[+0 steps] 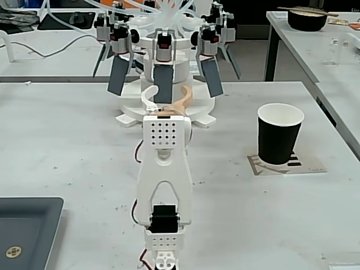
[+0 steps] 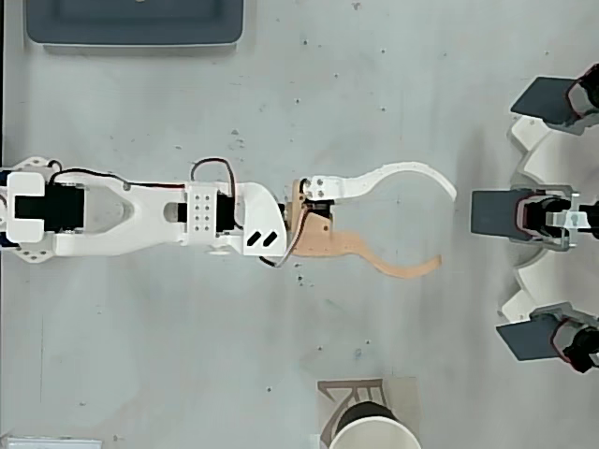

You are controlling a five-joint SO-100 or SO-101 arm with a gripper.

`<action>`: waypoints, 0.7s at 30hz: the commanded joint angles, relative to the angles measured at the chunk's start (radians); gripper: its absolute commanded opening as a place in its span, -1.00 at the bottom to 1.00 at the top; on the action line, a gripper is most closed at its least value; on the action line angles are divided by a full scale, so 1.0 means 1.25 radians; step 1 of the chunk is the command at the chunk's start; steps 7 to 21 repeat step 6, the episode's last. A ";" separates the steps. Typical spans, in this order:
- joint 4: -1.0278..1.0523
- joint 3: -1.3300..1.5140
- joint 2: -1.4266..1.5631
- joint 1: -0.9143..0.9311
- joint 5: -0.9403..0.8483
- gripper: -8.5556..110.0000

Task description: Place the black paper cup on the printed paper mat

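The black paper cup stands upright on the printed paper mat at the right of the table in the fixed view. In the overhead view its white rim and part of its black side show at the bottom edge, on the mat. My gripper is in the middle of the table, well apart from the cup. Its white finger and tan finger are spread wide and hold nothing. In the fixed view both gripper fingers show beyond the arm.
A white round device with dark paddles stands beyond the gripper, seen also as the paddle device. A dark grey tray lies at the near left, the same tray at the overhead view's top. A black bowl sits on another table.
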 commanded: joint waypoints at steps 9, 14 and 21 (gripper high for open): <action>-0.012 -0.037 0.005 0.012 0.013 -0.60; -0.012 -0.037 0.005 0.012 0.013 -0.60; -0.012 -0.037 0.005 0.012 0.013 -0.60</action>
